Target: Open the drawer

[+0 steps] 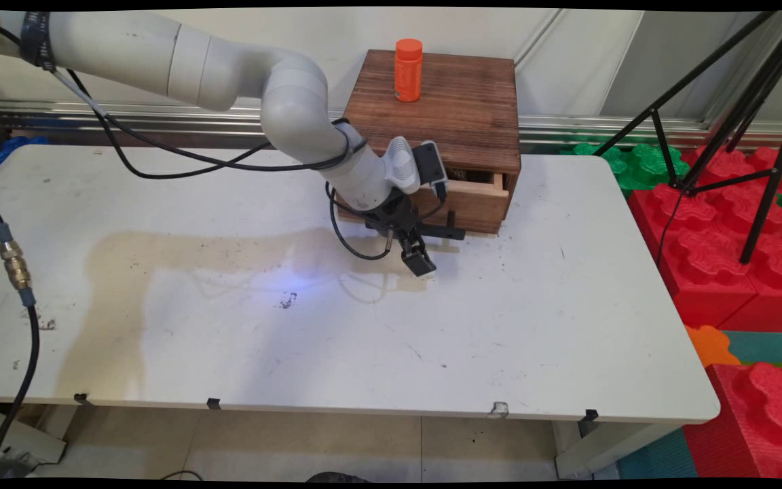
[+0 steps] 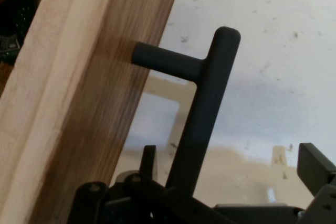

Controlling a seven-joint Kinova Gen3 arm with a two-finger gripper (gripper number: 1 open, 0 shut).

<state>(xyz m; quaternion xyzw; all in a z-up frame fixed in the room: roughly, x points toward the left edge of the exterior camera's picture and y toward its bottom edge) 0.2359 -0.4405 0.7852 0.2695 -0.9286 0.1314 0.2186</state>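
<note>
Hand view: drawer handle [image 2: 202, 114] btwn spread fingers [image 2: 315, 163], drawer [image 2: 68, 98] slightly open.

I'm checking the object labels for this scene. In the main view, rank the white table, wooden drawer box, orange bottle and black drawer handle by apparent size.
Largest to smallest:
1. white table
2. wooden drawer box
3. orange bottle
4. black drawer handle, partly hidden by the gripper, so its rank against the bottle is unsure.

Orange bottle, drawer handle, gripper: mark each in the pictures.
orange bottle [image 1: 408, 70], main view, middle of its body.
drawer handle [image 2: 202, 124], hand view, middle of its black bar.
gripper [image 1: 419, 261], main view, at its fingertips in front of the wooden box [image 1: 445, 109].
</note>
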